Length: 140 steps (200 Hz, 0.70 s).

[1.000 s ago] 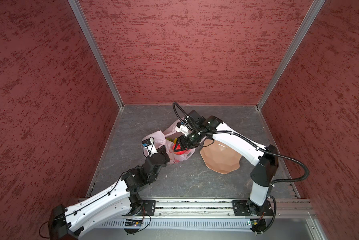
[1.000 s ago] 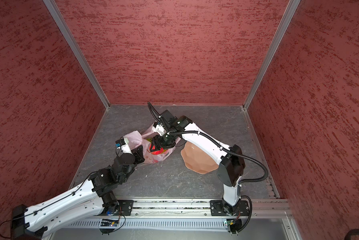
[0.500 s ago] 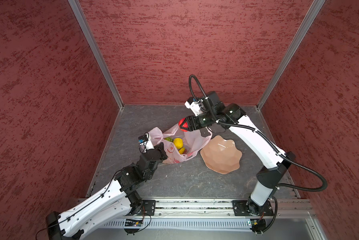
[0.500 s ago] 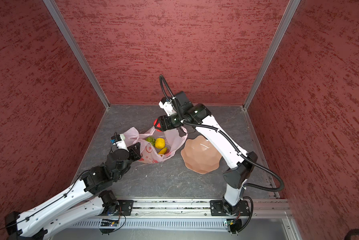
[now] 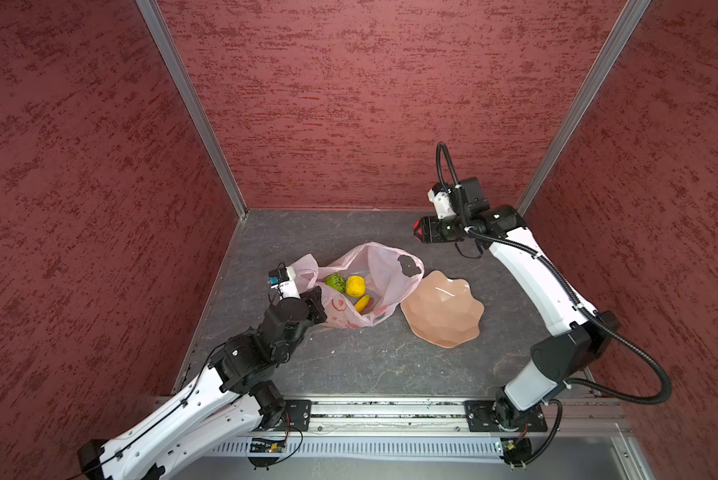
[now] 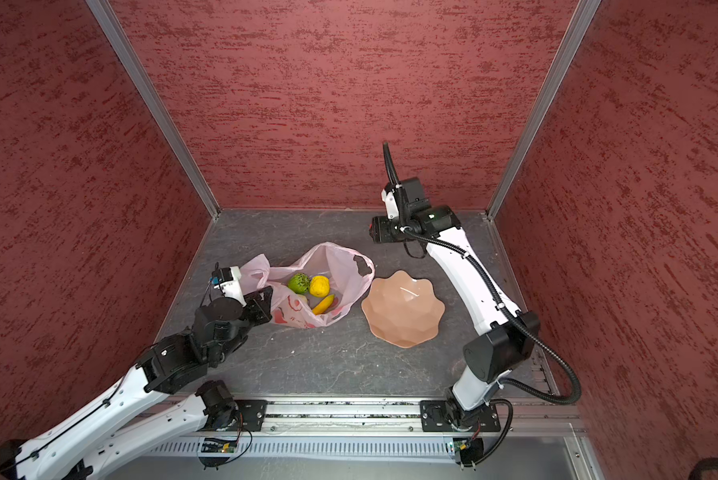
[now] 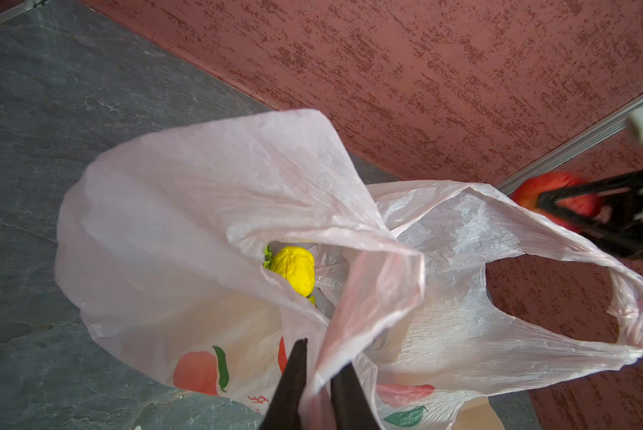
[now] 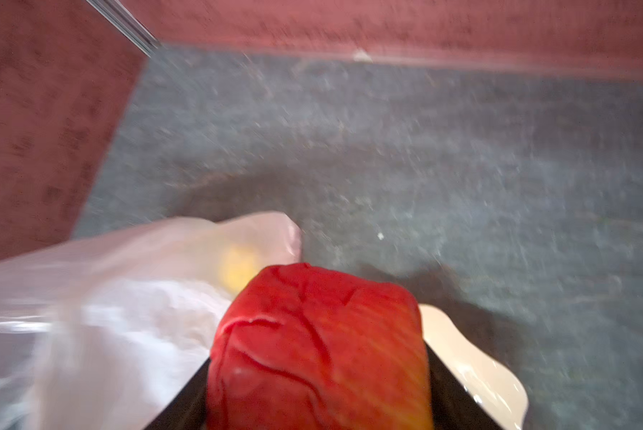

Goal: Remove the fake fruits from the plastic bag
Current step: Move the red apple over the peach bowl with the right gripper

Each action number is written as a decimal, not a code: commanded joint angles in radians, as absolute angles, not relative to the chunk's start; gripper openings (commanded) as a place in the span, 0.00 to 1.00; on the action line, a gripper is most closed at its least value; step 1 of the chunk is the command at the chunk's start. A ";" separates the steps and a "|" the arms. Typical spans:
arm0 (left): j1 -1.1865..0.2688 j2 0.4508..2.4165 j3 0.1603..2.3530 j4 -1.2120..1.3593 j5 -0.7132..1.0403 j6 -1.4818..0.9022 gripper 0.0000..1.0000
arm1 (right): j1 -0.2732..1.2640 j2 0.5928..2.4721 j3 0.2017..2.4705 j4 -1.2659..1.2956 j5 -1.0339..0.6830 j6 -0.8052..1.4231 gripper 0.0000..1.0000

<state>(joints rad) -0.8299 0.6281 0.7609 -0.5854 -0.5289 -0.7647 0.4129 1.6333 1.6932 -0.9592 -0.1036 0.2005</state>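
The pink plastic bag (image 5: 384,266) (image 6: 336,262) lies open on the grey floor. Inside it are three fake fruits: a green ball (image 5: 335,281), a yellow ball (image 5: 355,286) (image 7: 295,268) and a banana (image 5: 362,303) (image 6: 323,304). My left gripper (image 5: 316,300) (image 7: 320,357) is shut on the bag's near rim. My right gripper (image 5: 420,230) (image 8: 318,366) hangs in the air behind the bag, towards the back wall. It is shut on a red fruit (image 8: 320,346) (image 7: 547,186) (image 6: 373,230).
A peach wavy-rimmed bowl (image 5: 442,309) (image 6: 403,309) stands empty just right of the bag, below and in front of the right gripper. Red walls close the cell on three sides. A metal rail (image 5: 390,415) runs along the front.
My right gripper has risen out of the bag with the red fruit and swung back and to the right. The bag's mouth now shows the fruits inside. My left gripper still holds the rim.
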 commanded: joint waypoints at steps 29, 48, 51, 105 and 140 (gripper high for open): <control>-0.807 0.620 0.850 -0.702 -0.517 -0.703 0.15 | 0.413 1.459 1.306 -0.807 0.058 0.232 0.27; -0.799 0.625 0.869 -0.724 -0.513 -0.695 0.15 | 0.413 1.418 1.182 -0.742 0.026 0.273 0.28; -0.798 0.626 0.872 -0.726 -0.512 -0.694 0.15 | 0.412 1.415 1.164 -0.729 0.023 0.280 0.28; -0.775 0.641 0.909 -0.761 -0.483 -0.680 0.15 | 0.413 1.431 0.967 -0.558 0.003 0.341 0.30; -0.766 0.647 0.922 -0.778 -0.482 -0.680 0.15 | 0.412 1.477 0.922 -0.503 -0.005 0.350 0.31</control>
